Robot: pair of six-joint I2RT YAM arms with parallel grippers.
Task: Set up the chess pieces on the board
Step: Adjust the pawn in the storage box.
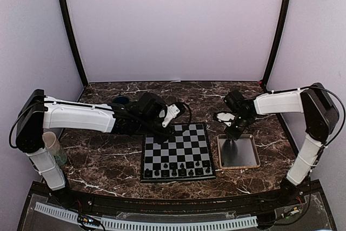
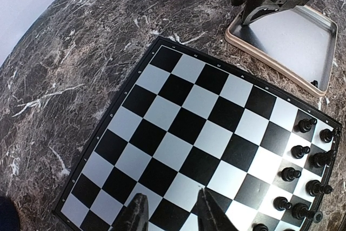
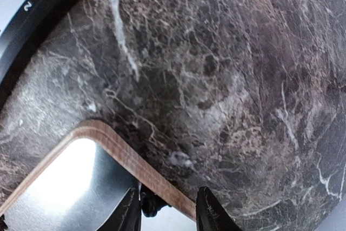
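The board (image 1: 175, 150) lies at the table's middle, with several dark chess pieces (image 1: 178, 170) standing in its two near rows. In the left wrist view the board (image 2: 178, 117) fills much of the frame and the pieces (image 2: 299, 151) stand along its right edge. My left gripper (image 1: 166, 128) hovers over the board's far left corner, open and empty (image 2: 173, 213). My right gripper (image 1: 233, 131) is at the far left corner of the tan-rimmed tray (image 1: 250, 155). It is open (image 3: 168, 216), straddling the tray rim (image 3: 124, 155), with one dark piece (image 3: 151, 205) beside its left finger (image 3: 130, 212).
A translucent cup (image 1: 52, 145) stands by the left arm's base. A dark blue object (image 1: 121, 101) lies behind the left arm. Black frame posts and pale walls close in the table on three sides.
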